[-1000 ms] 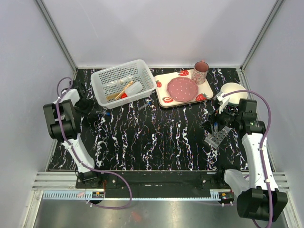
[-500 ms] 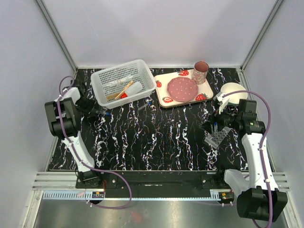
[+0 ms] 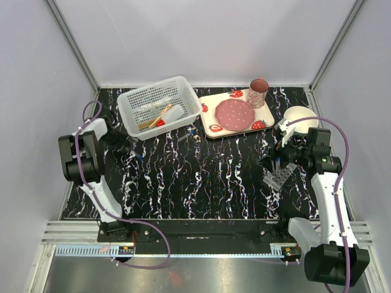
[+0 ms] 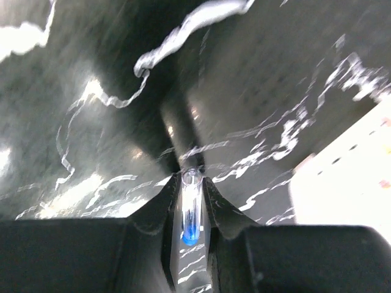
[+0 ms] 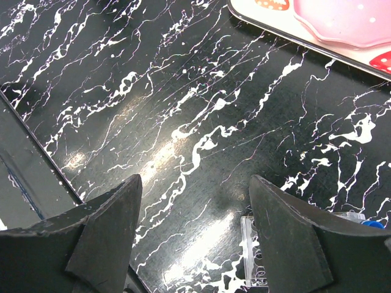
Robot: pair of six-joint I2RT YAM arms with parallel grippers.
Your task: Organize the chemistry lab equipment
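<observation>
"Left wrist view first: what have your left fingers (image 4: 149, 217) got?"

"They are clenched on a blue-capped vial (image 4: 190, 210), one finger on each side. It lies lengthwise between them, blue end toward my palm and clear end poking past the tips. I am low over the tabletop (image 3: 201, 183) near its left edge, beside the near corner of the white basket (image 3: 160, 107)."

"What could go wrong?"

"The vial is round, slick and thin, and I judge my hold to be narrow. If I swing away fast, it could twist or squirt out and roll across the tabletop. The basket wall is just beside me, so a careless lift could clip it."

"And where does it have to go?"

"Probably the clear grid rack (image 3: 280, 177), by the right edge, well apart from me. My right fingers (image 5: 104, 232) hang released just by that rack, gripping nothing, so the two arms could meet there. The vial also lies along my fingers, not upright, so it may jam on a cell rim unless I turn it. Whether the rack stands level I cannot tell."
</observation>
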